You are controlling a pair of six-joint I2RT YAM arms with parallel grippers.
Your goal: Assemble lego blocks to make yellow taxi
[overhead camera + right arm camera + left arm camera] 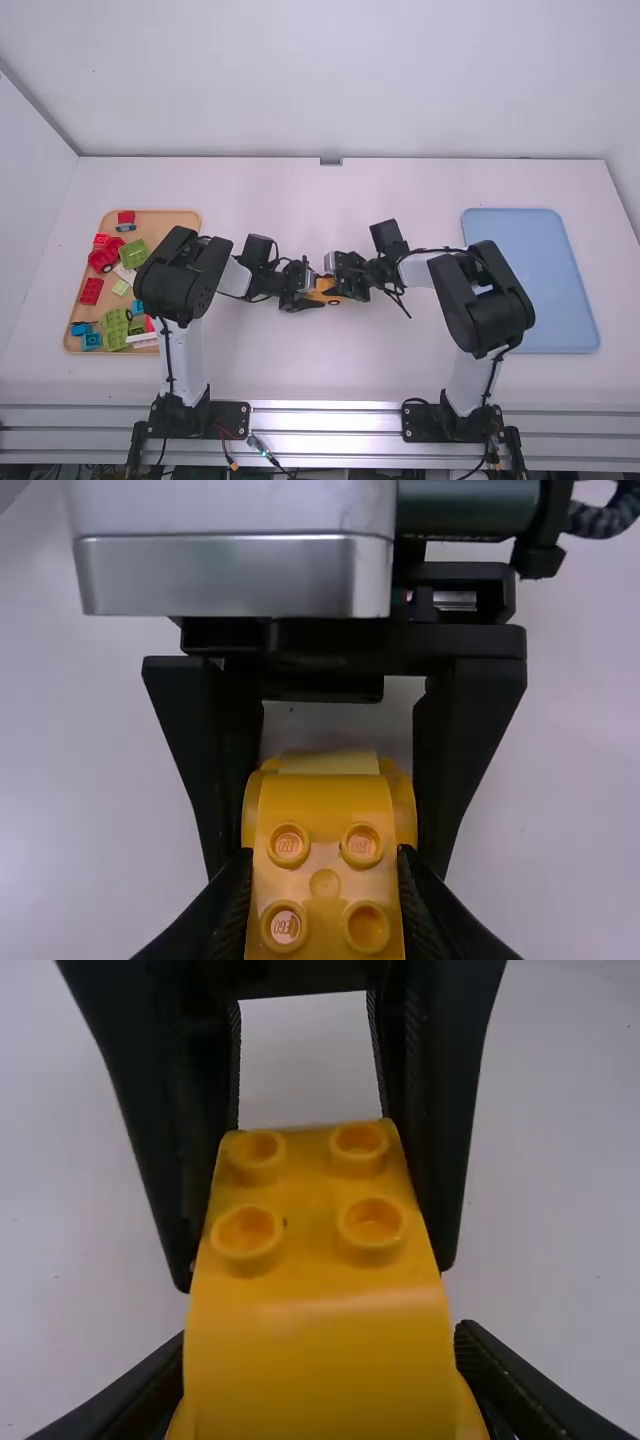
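You have both grippers on one thing near the middle of the table (270,365): the yellow taxi body (325,289). Take the table's centre as the clock's hub, with twelve at the far edge. Your left gripper (313,298) comes in from nine o'clock and is clamped on the taxi body, its two fingers (150,1390) pressed to the sides. Your right gripper (341,289) comes in from three o'clock and grips the same yellow body, a finger on each side. Between them you can see round studs (257,1150) on the body and a smooth, curved part beside them.

Over at nine o'clock you have a tan tray (172,219) of loose pieces. In it are a green block (134,253) towards the tray's one o'clock, a red block (91,290) at its nine, and blue blocks (91,341) at its seven. At three o'clock on the table lies a light blue tray (530,280)
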